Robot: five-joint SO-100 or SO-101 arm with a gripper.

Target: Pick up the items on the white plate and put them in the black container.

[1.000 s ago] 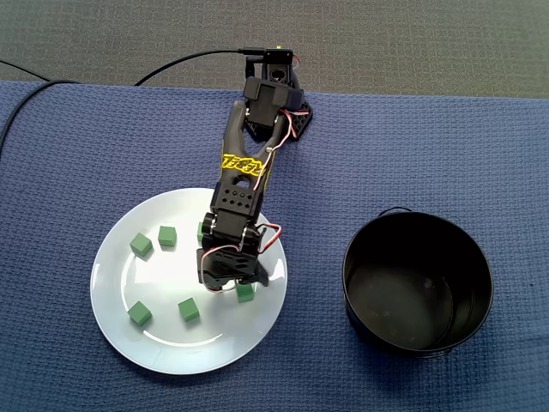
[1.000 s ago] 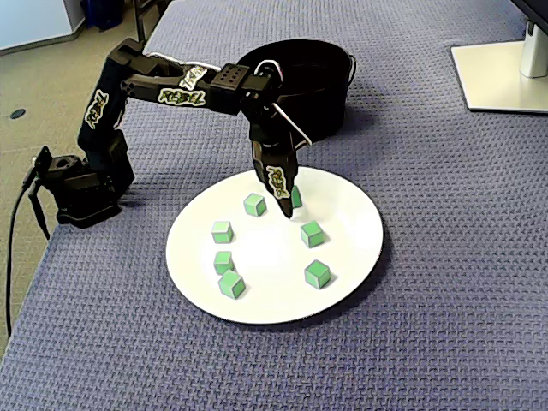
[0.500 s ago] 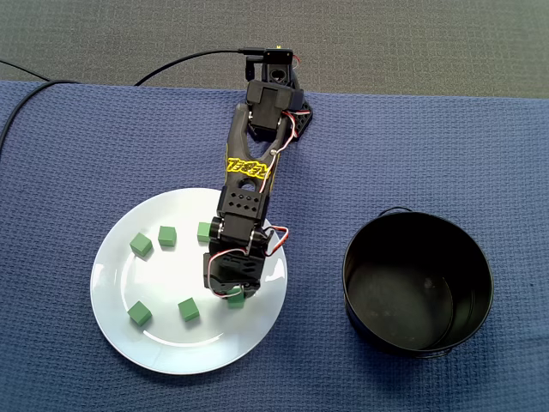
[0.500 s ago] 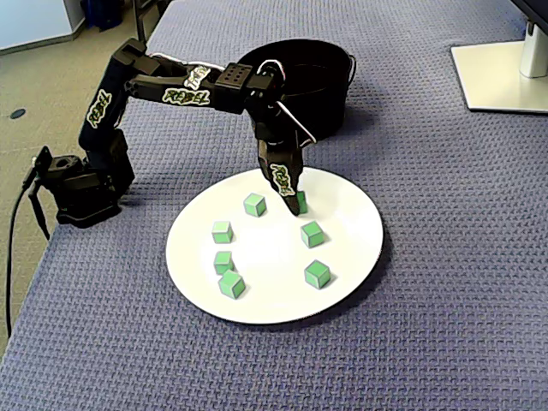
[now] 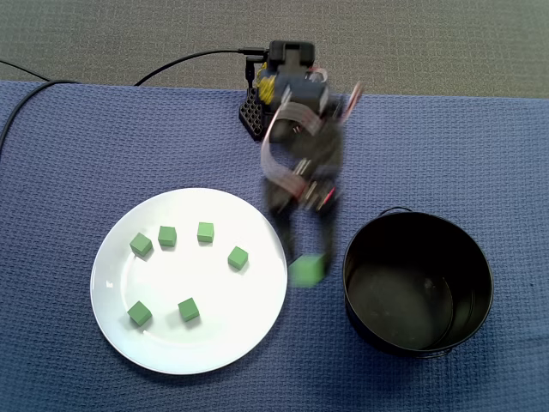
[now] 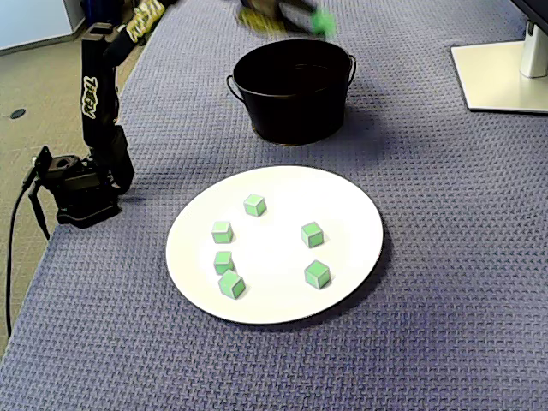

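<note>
A white plate [image 5: 214, 296] lies on the blue cloth with several small green cubes on it, such as one [image 5: 238, 257] near its right side in a fixed view. The same plate [image 6: 347, 214] and cubes [image 6: 312, 234] show in the other fixed view. The black container [image 5: 350, 279] stands right of the plate and is empty inside. My gripper [image 5: 306, 260] is motion-blurred in the air between plate and container, shut on a green cube [image 5: 306, 270]. In the other fixed view the gripper [image 6: 315, 19] holds that cube [image 6: 323, 21] above the container [image 6: 295, 111].
The arm's base [image 6: 77, 184] sits at the cloth's edge, with a black cable [image 5: 189, 58] trailing off. A pale monitor stand [image 6: 501, 73] occupies the far right corner. Bare floor lies beyond the cloth's edge.
The gripper closed on a cube on the plate, lifted it and swung it off the plate toward the black container. The other cubes stayed put.
</note>
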